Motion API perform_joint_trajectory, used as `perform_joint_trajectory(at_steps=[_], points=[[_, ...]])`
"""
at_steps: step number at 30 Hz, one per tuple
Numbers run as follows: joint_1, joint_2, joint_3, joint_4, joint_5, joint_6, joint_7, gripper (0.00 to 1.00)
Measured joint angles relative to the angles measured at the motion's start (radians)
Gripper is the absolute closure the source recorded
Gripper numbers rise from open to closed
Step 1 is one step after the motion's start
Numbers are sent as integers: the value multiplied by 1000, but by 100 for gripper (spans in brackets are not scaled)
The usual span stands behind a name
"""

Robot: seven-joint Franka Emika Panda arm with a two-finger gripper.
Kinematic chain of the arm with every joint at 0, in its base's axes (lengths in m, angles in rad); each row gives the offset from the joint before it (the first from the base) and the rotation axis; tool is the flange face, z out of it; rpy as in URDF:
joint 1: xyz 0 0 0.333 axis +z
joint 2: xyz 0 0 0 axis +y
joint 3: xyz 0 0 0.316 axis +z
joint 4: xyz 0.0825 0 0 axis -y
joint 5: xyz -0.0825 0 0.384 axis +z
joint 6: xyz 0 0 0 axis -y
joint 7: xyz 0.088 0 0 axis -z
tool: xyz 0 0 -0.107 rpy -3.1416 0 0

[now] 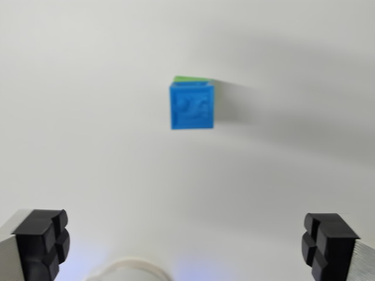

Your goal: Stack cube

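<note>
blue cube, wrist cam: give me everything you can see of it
The blue cube is a small bright blue block, plastic by the look, its top face showing a blurred raised pattern. It sits near the middle of the view on the white surface, casting a shadow toward the wrist view's right. A green edge shows just behind its top, so it appears to rest on a green cube. The open gripper is well clear of it.

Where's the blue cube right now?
In the wrist view the blue cube sits just above centre on the white surface, apparently on top of a green cube whose edge peeks out behind it, well clear of the open gripper.
</note>
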Motion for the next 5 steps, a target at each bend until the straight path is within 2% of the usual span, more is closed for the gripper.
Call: perform_joint_trajectory(at_steps=[5], points=[[0,0,0,0,0,0,0,0]])
